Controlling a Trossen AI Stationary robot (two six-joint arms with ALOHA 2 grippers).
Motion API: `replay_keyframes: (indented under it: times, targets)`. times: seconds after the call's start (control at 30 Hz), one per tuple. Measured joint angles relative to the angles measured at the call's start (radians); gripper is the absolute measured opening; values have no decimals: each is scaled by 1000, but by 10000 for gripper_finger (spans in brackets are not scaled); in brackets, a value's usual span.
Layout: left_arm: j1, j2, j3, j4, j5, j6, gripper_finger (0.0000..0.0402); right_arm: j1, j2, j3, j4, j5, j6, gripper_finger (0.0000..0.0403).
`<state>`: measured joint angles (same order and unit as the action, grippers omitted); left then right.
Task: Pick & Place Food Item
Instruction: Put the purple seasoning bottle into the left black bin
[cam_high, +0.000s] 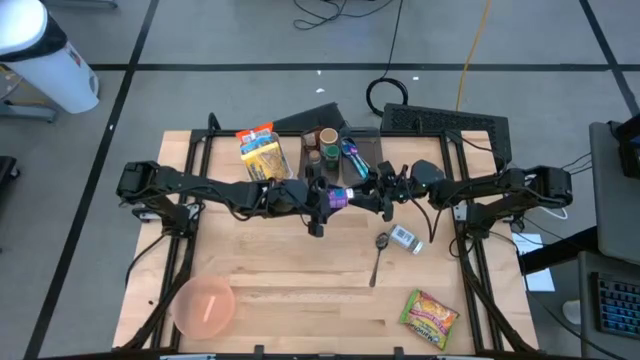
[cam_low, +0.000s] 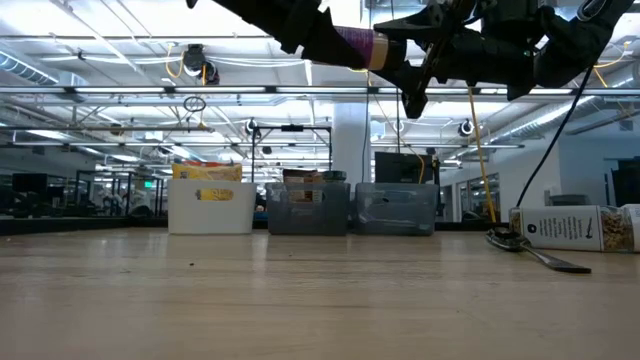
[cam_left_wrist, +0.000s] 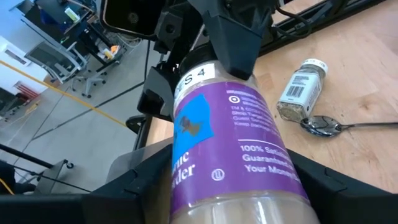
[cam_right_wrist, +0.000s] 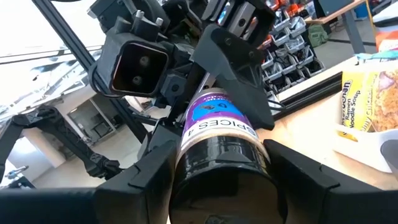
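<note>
Both arms meet over worktop centre, well above the surface; the low view shows them high with nothing beneath. A purple-label jar (cam_high: 337, 198) lies horizontally between them.

Left claw (cam_high: 318, 200) grips the jar's clear bottom end: in the left wrist view its fingers (cam_left_wrist: 345, 186) flank the jar body. Right claw (cam_high: 362, 196) is closed around the black cap end: in the right wrist view its fingers (cam_right_wrist: 140, 177) bracket the cap. So both claws grasp the same jar, one per end. This reads as a mid-air handover, though which arm gives I cannot tell.

Jar sits about worktop centre, slightly toward 12 o'clock. Bins (cam_high: 320, 145) of stock stand at 12. A small spice bottle (cam_high: 403, 238) and spoon (cam_high: 378, 256) lie flat just toward 4 o'clock of centre, touching or nearly so. A pink bowl (cam_high: 204, 305) sits at 7, a snack packet (cam_high: 429, 317) at 5.

Risk: if one claw lets go before the other is firm, the jar falls.
</note>
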<state>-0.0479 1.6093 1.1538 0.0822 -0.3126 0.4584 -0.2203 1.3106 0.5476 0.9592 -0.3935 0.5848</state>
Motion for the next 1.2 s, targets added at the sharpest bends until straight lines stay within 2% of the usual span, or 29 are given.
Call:
replay_keyframes:
  times: [0.43,0.53,0.7,0.8,0.9,1.03,1.2]
  targets:
    - [-18,-19,0,21,-4,-36,310,-12,0,0,-3,-1,-33,207]
    - [-44,-55,2,-23,-3,-58,316,-28,0,-1,-31,1,-33,207]
    - [-89,-167,2,-191,12,-171,311,-38,0,26,-67,2,-53,206]
    - [-98,-234,2,-307,115,-260,305,-38,0,109,-200,4,-117,206]
    - [-98,-292,-23,-384,207,-339,300,-38,0,234,-444,48,-216,206]
    - [-98,-346,-126,-355,279,-410,292,-41,0,413,-767,135,-373,206]
    - [-101,-401,-320,-120,359,-473,285,-78,0,582,-1011,210,-463,206]
